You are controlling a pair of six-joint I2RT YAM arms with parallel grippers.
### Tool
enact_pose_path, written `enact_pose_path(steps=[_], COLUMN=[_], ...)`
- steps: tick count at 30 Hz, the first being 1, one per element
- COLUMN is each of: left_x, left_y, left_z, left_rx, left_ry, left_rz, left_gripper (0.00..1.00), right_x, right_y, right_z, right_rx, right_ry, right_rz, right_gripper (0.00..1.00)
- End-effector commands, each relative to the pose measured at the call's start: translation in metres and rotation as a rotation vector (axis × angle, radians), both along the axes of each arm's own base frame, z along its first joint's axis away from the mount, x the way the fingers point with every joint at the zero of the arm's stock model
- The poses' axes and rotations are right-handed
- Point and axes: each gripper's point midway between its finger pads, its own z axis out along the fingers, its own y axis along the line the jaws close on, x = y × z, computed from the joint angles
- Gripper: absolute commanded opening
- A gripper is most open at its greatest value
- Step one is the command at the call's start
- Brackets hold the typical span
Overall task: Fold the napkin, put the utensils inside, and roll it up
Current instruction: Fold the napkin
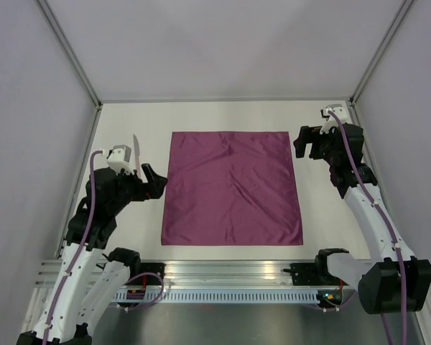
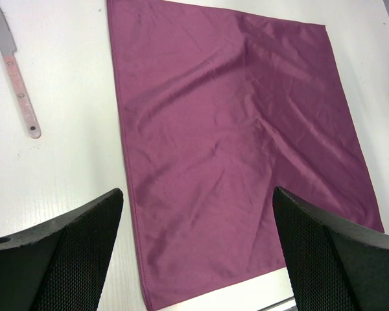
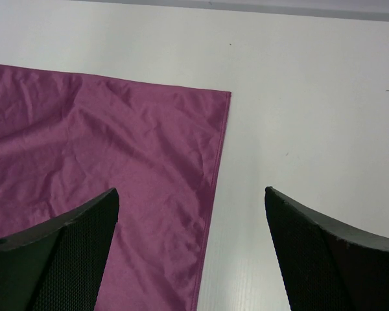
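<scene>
I see the napkin (image 1: 232, 188) lying flat, knife (image 1: 137, 152) at its 10 o'clock. Left gripper (image 1: 156, 182) at 9, right gripper (image 1: 302, 142) at 2, both with fingers spread wide.

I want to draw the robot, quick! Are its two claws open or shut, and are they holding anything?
Left gripper: open, holding nothing.
Right gripper: open, holding nothing.
</scene>
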Motion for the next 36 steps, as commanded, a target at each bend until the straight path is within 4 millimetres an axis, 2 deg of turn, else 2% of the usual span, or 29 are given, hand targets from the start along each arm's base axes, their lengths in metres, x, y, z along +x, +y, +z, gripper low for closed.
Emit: enact_pose_path(steps=[1,5,8,9,11,12,13,14,15,16,17,18,19,20,21,23,24,25,26,27,28,29,30,31,33,34,36], left_x=[0.001,0.005,0.010,0.011,0.014,0.013,0.017,0.017,0.008,0.009,0.011,0.002,0.002,0.003,-0.006,-0.010,-0.021,-0.025,-0.027,-0.038,-0.043,-0.045,-0.057,-0.061,-0.073,-0.076,-0.083], left_y=[-0.004,-0.009,-0.024,-0.035,-0.053,-0.069,-0.085,-0.099,-0.123,-0.141,-0.161,-0.182,-0.200,-0.220,-0.238,-0.271,-0.291,-0.304,-0.321,-0.338,-0.349,-0.364,-0.376,-0.385,-0.406,-0.412,-0.426], left_z=[0.002,0.007,0.018,0.025,0.023,0.024,0.010,0.007,0.004,0.003,-0.010,-0.016,-0.015,-0.031,-0.036,-0.034,-0.053,-0.061,-0.055,-0.079,-0.086,-0.080,-0.090,-0.111,-0.116,-0.136,-0.138], left_rx=[0.027,0.000,-0.044,-0.039,-0.025,-0.001,0.033,0.047,0.069,0.077,0.119,0.146,0.135,0.165,0.174,0.160,0.206,0.219,0.204,0.252,0.265,0.254,0.280,0.323,0.340,0.378,0.382], left_ry=[-0.021,-0.004,-0.006,-0.028,-0.017,-0.033,0.007,0.009,-0.001,-0.014,0.007,0.004,-0.013,0.007,0.001,-0.027,-0.019,-0.019,-0.038,-0.020,-0.023,-0.040,-0.042,-0.028,-0.048,-0.036,-0.054], left_rz=[-0.052,-0.056,-0.083,-0.100,-0.115,-0.119,-0.135,-0.154,-0.195,-0.215,-0.237,-0.277,-0.302,-0.329,-0.379,-0.428,-0.479,-0.501,-0.521,-0.563,-0.583,-0.600,-0.633,-0.647,-0.681,-0.691,-0.712], left_gripper=[1.00,1.00,1.00,1.00,1.00,1.00,1.00,1.00,1.00,1.00,1.00,1.00,1.00,0.99,0.98,0.97,0.96,0.95,0.93,0.92,0.91,0.89,0.88,0.86,0.83,0.82,0.79], right_x=[0.000,0.002,0.005,0.006,0.010,0.011,0.012,0.013,0.014,0.015,0.015,0.015,0.015,0.016,0.016,0.016,0.016,0.016,0.016,0.016,0.016,0.016,0.016,0.016,0.016,0.016,0.015], right_y=[-0.007,-0.010,-0.015,-0.016,-0.021,-0.022,-0.023,-0.023,-0.024,-0.024,-0.026,-0.027,-0.026,-0.027,-0.031,-0.032,-0.032,-0.032,-0.032,-0.031,-0.031,-0.031,-0.032,-0.032,-0.032,-0.032,-0.032], right_z=[0.019,0.011,0.008,0.006,0.000,-0.003,-0.004,-0.009,-0.011,-0.012,-0.015,-0.017,-0.017,-0.017,-0.016,-0.016,-0.016,-0.015,-0.015,-0.014,-0.014,-0.015,-0.015,-0.015,-0.015,-0.015,-0.015], right_rx=[-0.022,-0.037,-0.050,-0.055,-0.065,-0.071,-0.071,-0.076,-0.079,-0.079,-0.107,-0.109,-0.111,-0.112,-0.121,-0.123,-0.122,-0.121,-0.122,-0.122,-0.123,-0.123,-0.122,-0.121,-0.123,-0.123,-0.125], right_ry=[-0.041,0.005,0.025,0.032,0.059,0.068,0.075,0.088,0.096,0.098,0.105,0.108,0.111,0.111,0.108,0.106,0.105,0.102,0.102,0.099,0.100,0.103,0.102,0.103,0.103,0.103,0.102], right_rz=[-0.027,-0.039,-0.067,-0.075,-0.097,-0.102,-0.107,-0.112,-0.114,-0.117,-0.109,-0.110,-0.108,-0.107,-0.130,-0.134,-0.135,-0.135,-0.135,-0.133,-0.133,-0.132,-0.135,-0.135,-0.137,-0.136,-0.137], right_gripper=[0.98,0.98,0.98,0.98,0.98,0.98,0.98,0.98,0.98,0.98,0.98,0.98,0.98,0.98,0.98,0.98,0.98,0.98,0.98,0.98,0.98,0.98,0.98,0.98,0.98,0.98,0.98])
